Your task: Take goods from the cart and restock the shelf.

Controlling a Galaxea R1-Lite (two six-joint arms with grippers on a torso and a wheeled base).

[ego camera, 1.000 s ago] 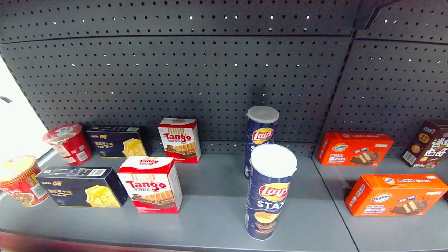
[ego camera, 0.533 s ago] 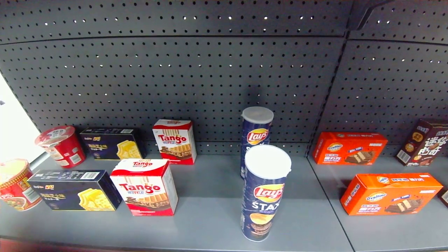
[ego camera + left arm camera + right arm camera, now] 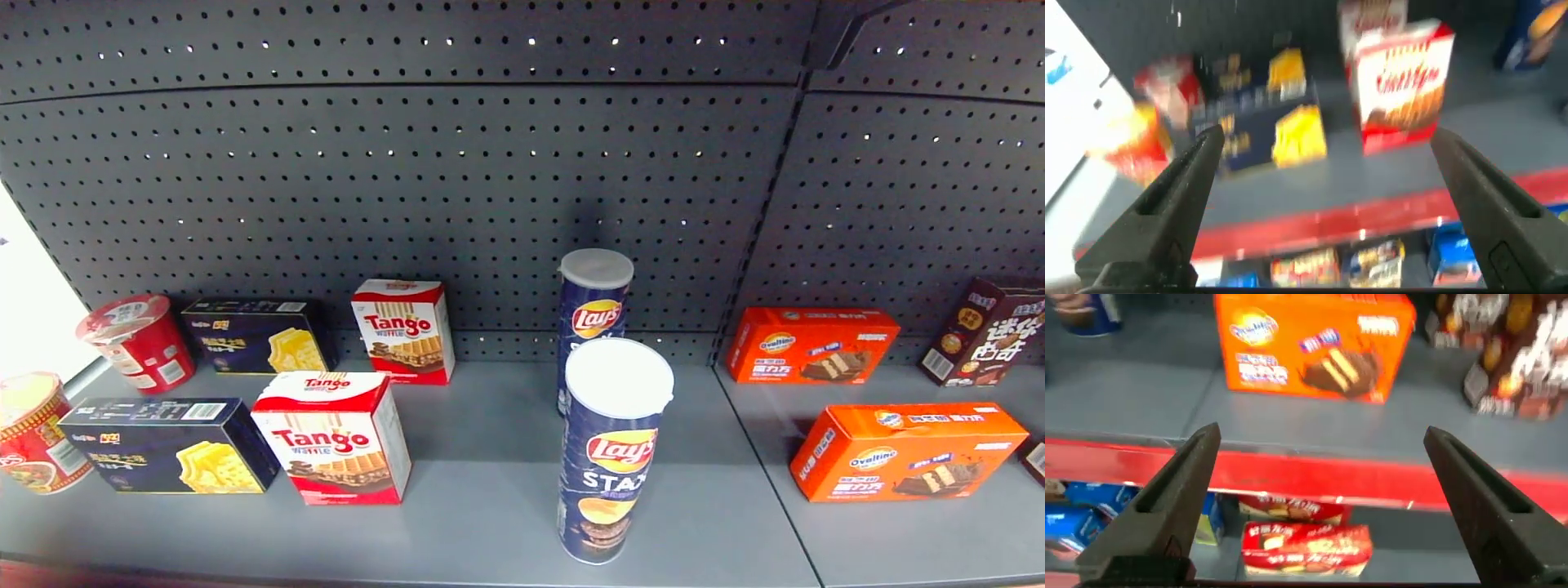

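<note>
The grey shelf (image 3: pixel 490 523) holds two blue chip cans, one in front (image 3: pixel 614 449) and one behind (image 3: pixel 593 314). Left of them stand two red-and-white wafer boxes (image 3: pixel 333 437) (image 3: pixel 402 329), two dark blue boxes (image 3: pixel 167 445) (image 3: pixel 257 335) and two red noodle cups (image 3: pixel 135 343) (image 3: pixel 28 433). Orange boxes (image 3: pixel 906 452) (image 3: pixel 811 345) lie on the right bay. My left gripper (image 3: pixel 1323 147) is open and empty before the shelf edge, facing a wafer box (image 3: pixel 1400 82) and a dark blue box (image 3: pixel 1266 135). My right gripper (image 3: pixel 1323 441) is open and empty, facing an orange box (image 3: pixel 1310 347).
A dark pegboard wall (image 3: pixel 457 180) backs the shelf. A brown box (image 3: pixel 984 331) stands at the far right. A red shelf edge strip (image 3: pixel 1315 474) runs below the goods, with more packets (image 3: pixel 1302 543) on the lower shelf. Bare shelf lies between the wafer boxes and the cans.
The whole head picture has shifted a little to the left, so the camera has moved. The goods on the shelf stand as before.
</note>
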